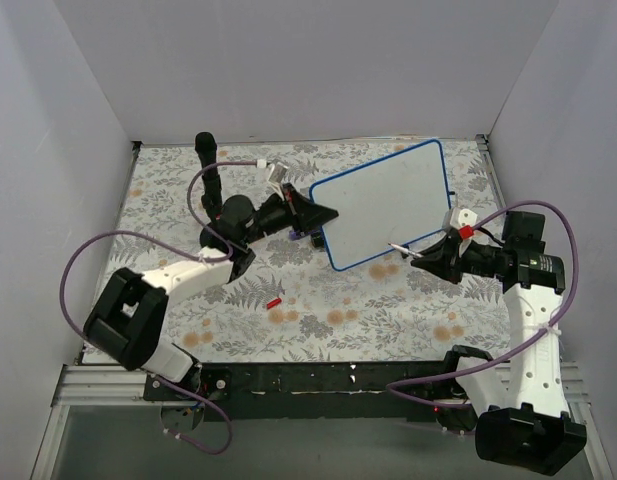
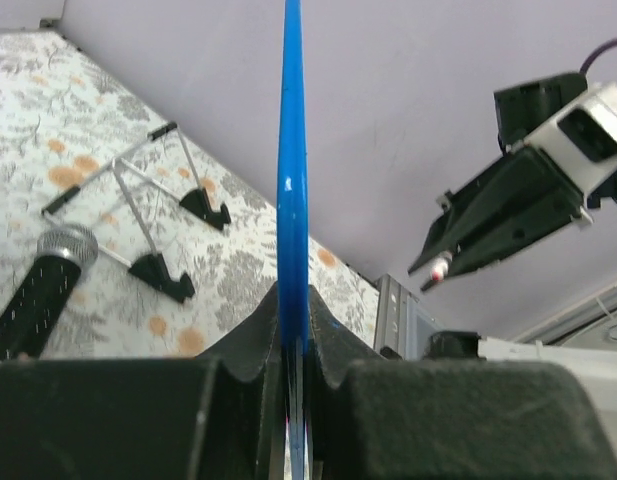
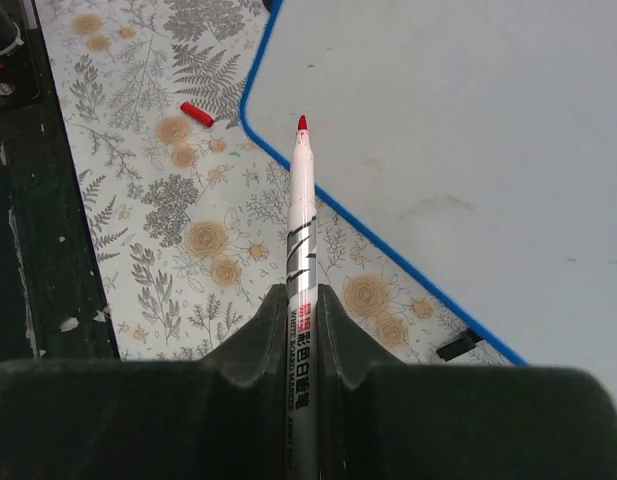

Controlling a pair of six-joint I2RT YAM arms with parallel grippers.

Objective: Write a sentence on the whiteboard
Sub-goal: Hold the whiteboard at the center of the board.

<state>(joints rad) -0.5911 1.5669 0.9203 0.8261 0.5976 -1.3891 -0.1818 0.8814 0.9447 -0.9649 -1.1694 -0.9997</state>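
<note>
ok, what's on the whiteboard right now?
Nothing visible: the whiteboard is blank, no writing. The marker tip is by its blue edge. What lies beneath the board is covered.

Item: marker (image 3: 301, 250), lower centre of the right wrist view.
Small print: Latin capitals running along the barrel, apparently "WHITE BOARD MARKER"; the last letters are lost between the fingers of the right gripper (image 3: 301, 300).
Large print: a column of Chinese characters, the top two red, the rest black; too blurred to transcribe.
</note>
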